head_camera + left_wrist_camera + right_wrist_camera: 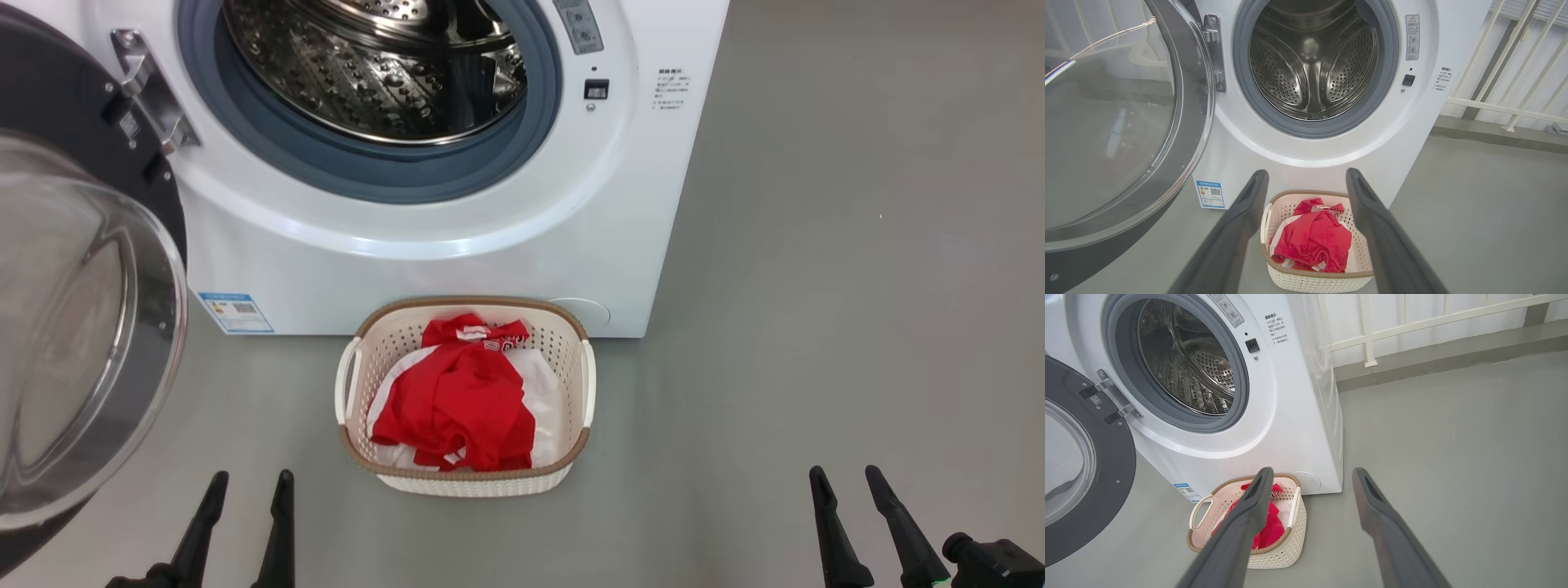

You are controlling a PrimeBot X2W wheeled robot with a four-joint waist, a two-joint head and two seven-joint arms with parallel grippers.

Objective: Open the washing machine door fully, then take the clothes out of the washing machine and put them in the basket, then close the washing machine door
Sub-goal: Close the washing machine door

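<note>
The washing machine [457,269] stands ahead, its steel drum [1312,61] showing no clothes inside. Its door [73,327] is swung wide open at the left; the same door [1118,134] [1081,469] fills the left of both wrist views. The red and white clothes [457,400] lie in the cream basket [571,457] on the floor in front of the machine. My left gripper [249,486] is open at the lower left, and my right gripper [845,482] is open at the lower right. Both are empty and well back from the basket [1359,257] [1286,547].
Grey floor spreads to the right of the machine. A white railing [1367,330] and a low grey ledge [1494,136] run behind it on the right. A blue label sticker [235,312] marks the machine's lower left front.
</note>
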